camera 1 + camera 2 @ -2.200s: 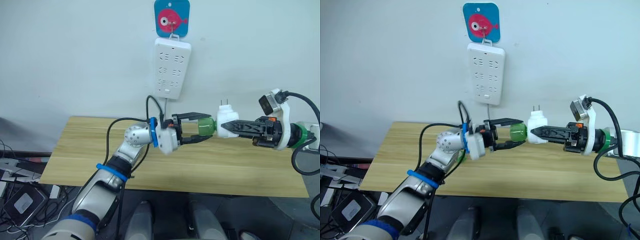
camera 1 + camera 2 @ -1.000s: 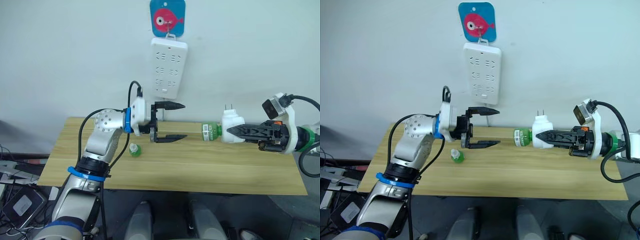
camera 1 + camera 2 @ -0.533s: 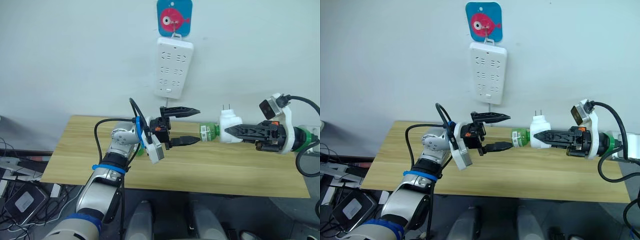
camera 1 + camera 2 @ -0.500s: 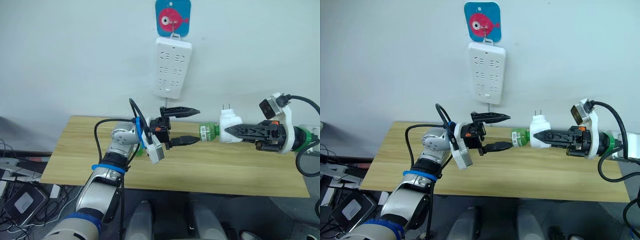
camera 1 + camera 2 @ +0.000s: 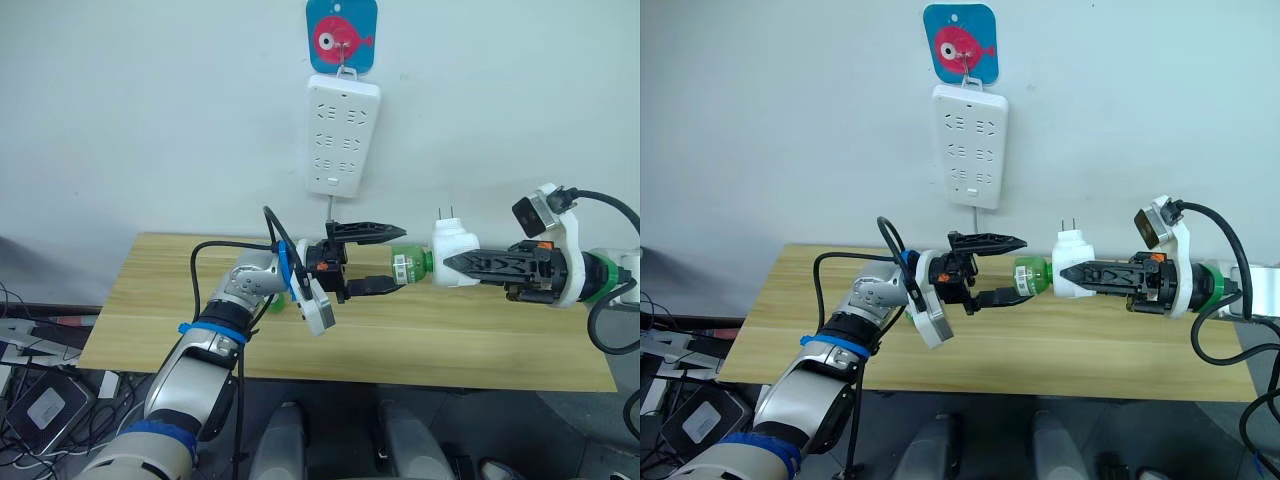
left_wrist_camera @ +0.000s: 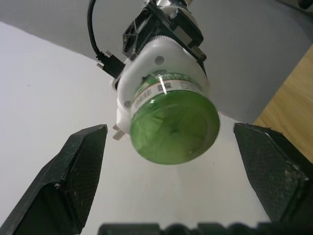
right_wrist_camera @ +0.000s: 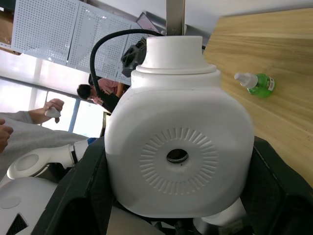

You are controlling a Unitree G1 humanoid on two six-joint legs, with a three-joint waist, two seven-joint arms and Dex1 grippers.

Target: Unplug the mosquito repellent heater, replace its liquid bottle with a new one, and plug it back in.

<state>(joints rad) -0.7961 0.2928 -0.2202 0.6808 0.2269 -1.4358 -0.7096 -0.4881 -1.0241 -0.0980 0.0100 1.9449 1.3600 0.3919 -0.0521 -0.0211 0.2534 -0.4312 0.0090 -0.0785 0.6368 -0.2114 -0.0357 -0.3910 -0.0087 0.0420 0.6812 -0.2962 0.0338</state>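
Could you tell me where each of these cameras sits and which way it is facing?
Left and right eye views: on the head, looking forward and down at the table and wall power strip; both arms show.
Left wrist view: along the open left gripper, facing the green bottle.
Right wrist view: along the right gripper, behind the mosquito repellent heater; a spare bottle lies on the table.
Shared: the heater with its bottle.

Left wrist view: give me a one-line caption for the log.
Open left hand facing the green bottle fitted in the heater, its fingers either side of the base, not touching.
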